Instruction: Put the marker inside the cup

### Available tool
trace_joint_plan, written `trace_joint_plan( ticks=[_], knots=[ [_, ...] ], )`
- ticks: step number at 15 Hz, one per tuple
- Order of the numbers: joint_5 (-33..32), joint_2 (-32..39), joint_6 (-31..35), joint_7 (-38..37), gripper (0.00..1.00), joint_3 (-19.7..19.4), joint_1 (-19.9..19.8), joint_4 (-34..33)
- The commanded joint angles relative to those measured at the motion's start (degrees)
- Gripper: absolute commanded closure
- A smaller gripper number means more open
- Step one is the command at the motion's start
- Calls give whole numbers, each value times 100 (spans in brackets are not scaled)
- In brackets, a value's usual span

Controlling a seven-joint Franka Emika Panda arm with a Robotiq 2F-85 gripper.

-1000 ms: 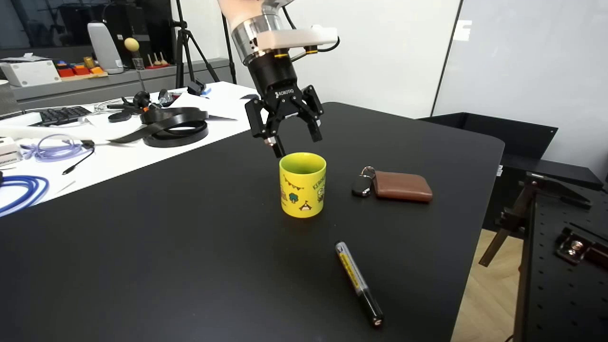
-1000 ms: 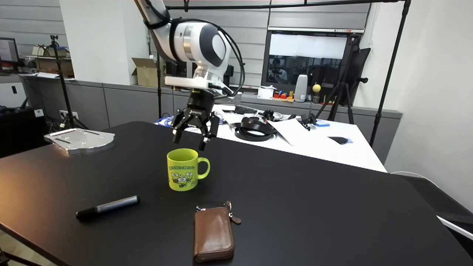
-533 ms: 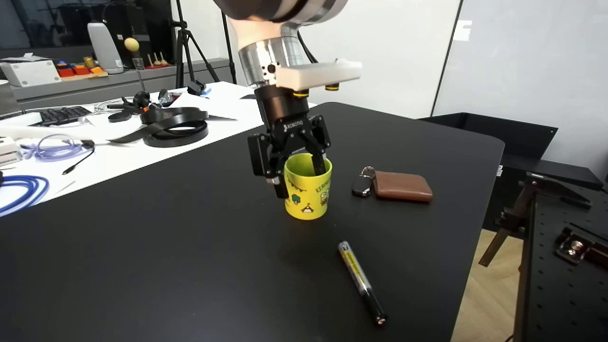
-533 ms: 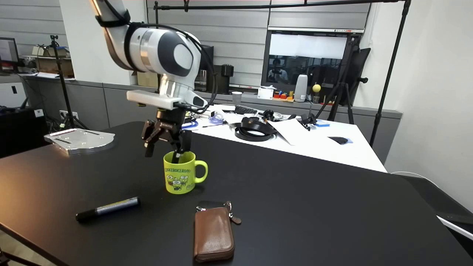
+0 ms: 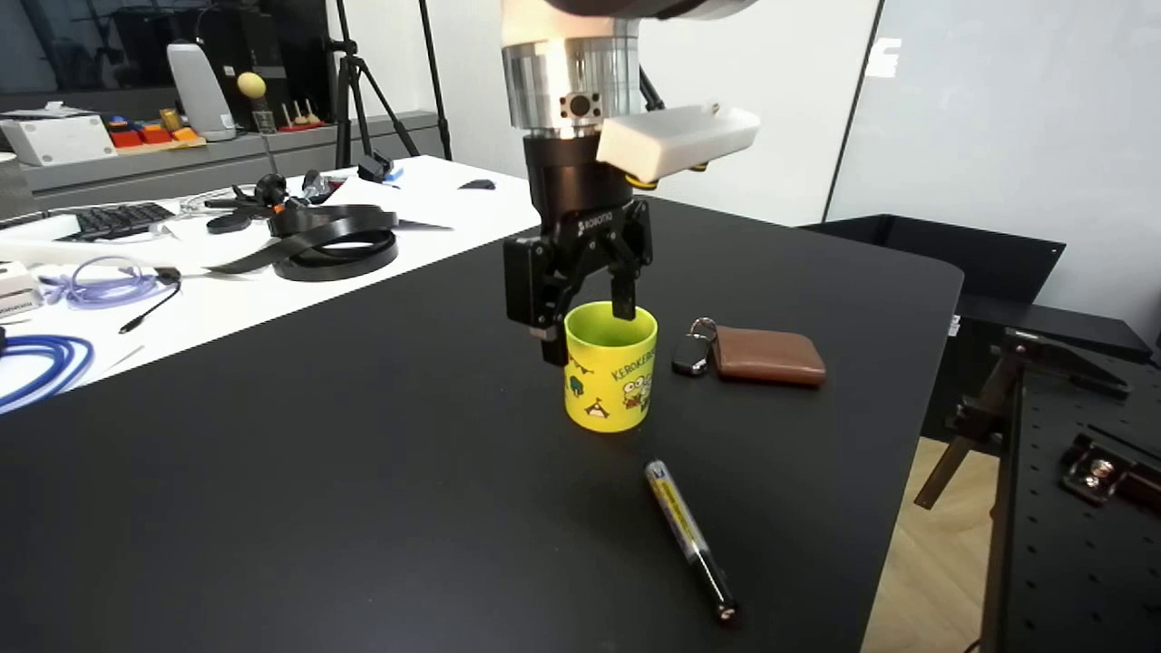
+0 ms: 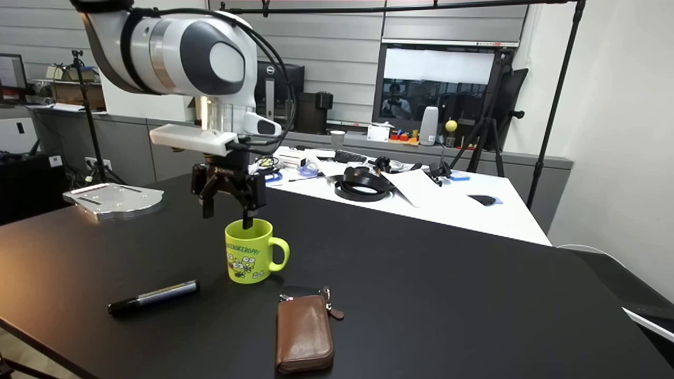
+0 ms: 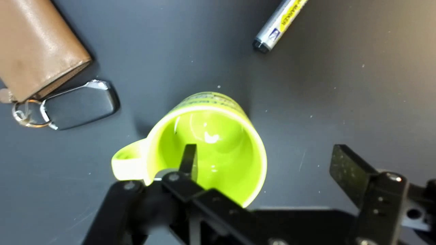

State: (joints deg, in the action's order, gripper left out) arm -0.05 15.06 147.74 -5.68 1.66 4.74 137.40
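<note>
The yellow cup (image 5: 608, 394) stands upright on the black table, also seen in an exterior view (image 6: 247, 258) and the wrist view (image 7: 218, 131). The marker (image 5: 685, 526) lies flat on the table, apart from the cup; it also shows in an exterior view (image 6: 158, 296) and partly in the wrist view (image 7: 281, 23). My gripper (image 5: 588, 336) is open with nothing between its fingers. One finger is over the cup's mouth, the other outside the cup; both show in the wrist view (image 7: 265, 160). I cannot tell if the fingertip is below the rim.
A brown wallet (image 5: 769, 355) with a black key fob (image 5: 692, 354) lies near the cup. A metal plate (image 6: 116, 199) lies at the table's far side. A white table (image 6: 453, 210) with cables and black straps adjoins. The table's edge (image 5: 893, 562) runs beside the marker.
My gripper has come down to the cup; one finger was inside it half a second ago and now sits higher. The cup has shifted toward the marker. The marker has rolled slightly.
</note>
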Motion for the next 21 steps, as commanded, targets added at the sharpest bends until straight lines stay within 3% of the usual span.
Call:
trace_joint_plan(
  ticks=[1,7,10,11,14,16,21],
  knots=[
    [-429,-780,-133,-494,0,-130,128,387],
    [64,-1494,-1338,-576,0,149,71,722],
    [685,-1562,-1564,-189,0,306,101,994],
    [415,-1382,-1478,-302,0,266,50,751],
    [584,-1390,-1495,-220,0,332,83,904],
    [380,-1134,-1101,-559,0,279,44,864],
    [159,-541,701,-1334,0,193,123,1195]
  ],
)
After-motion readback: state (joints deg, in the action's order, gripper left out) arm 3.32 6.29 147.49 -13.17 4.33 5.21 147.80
